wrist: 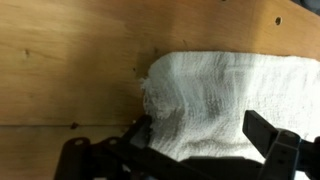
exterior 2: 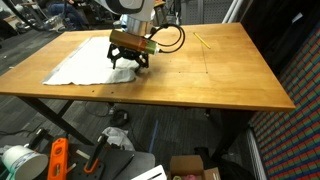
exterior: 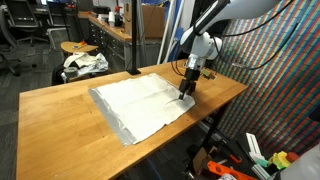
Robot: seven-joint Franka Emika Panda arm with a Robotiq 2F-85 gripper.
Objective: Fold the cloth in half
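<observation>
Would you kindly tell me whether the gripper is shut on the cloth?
No, in the wrist view the gripper stands wide open, straddling the corner of the cloth without pinching it.

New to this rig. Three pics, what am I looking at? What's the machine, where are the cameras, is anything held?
A single robot arm with a two-finger end effector. Two pictures come from cameras outside the robot, viewing the wooden table from different places; the third comes from a camera on the wrist, looking past the fingers. A pale cloth lies spread flat on the table. The end effector sits low over one corner, jaws open, holding nothing.
</observation>
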